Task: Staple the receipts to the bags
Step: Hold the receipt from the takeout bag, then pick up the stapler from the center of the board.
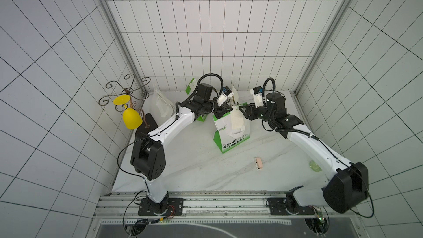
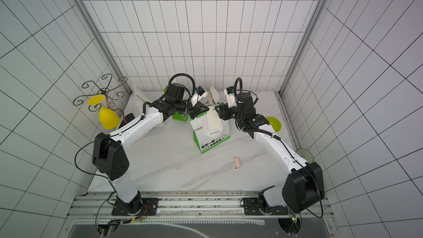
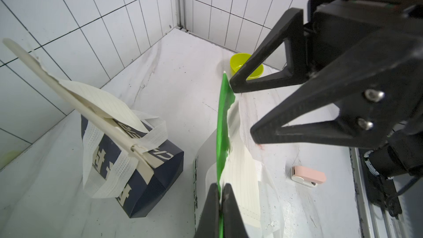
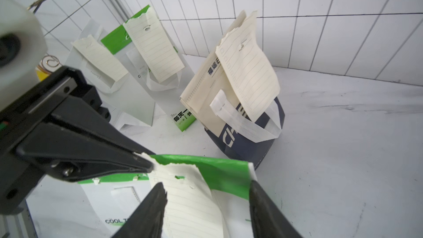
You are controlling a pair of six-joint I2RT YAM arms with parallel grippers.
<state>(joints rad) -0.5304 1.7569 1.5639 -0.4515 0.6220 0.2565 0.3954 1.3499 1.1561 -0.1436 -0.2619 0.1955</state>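
**A:** Where is the white-and-green paper bag (image 1: 231,133)?

**B:** It stands mid-tabletop (image 1: 194,168), toward the far edge. A cream lined paper receipt (image 1: 237,117) hangs down its front.

**A:** What has hold of it?

**B:** The left gripper (image 3: 220,188) is pinched tight on the bag's green top rim. The right gripper (image 4: 206,184) has its jaws parted, straddling that rim.

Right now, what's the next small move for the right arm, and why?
Probably back the right gripper off the front green-and-white bag: its jaws stand open at the top edge, the receipt hangs there, and the left gripper pinches that edge shut.
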